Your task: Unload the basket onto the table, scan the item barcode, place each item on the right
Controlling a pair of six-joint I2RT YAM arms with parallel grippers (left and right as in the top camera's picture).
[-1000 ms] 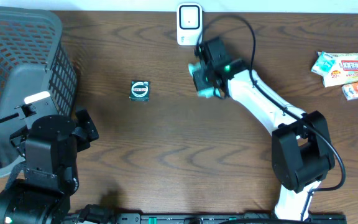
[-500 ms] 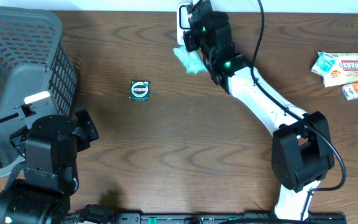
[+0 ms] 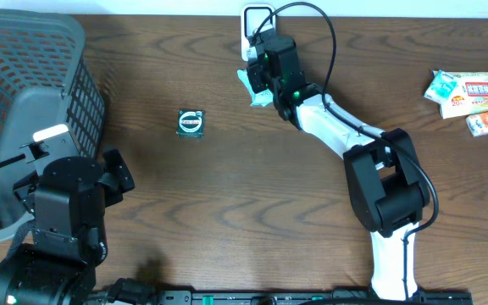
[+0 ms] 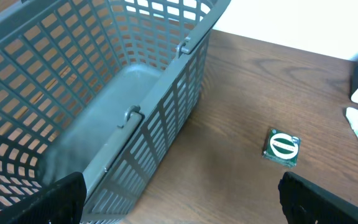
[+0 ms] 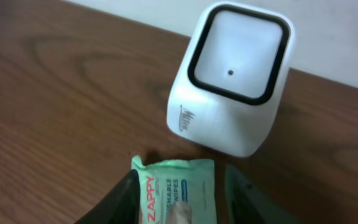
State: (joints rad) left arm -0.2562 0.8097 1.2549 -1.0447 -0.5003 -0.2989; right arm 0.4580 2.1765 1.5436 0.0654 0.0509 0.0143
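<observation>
Overhead: the right gripper (image 3: 259, 78) is now hovering at the scanner (image 3: 251, 19), having carried the wipes pack (image 3: 249, 85) up to it. Left wrist: the left gripper (image 4: 185, 200) is idling wide open. Right wrist: jaws are parting above the pack, which is lying just before the scanner, so release seems to be done.

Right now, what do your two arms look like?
The right arm has white links between chunky black joints, a black cable looping behind and a small green light; the right fingers are black. The left arm is boxy black; the left fingers are black too.
</observation>
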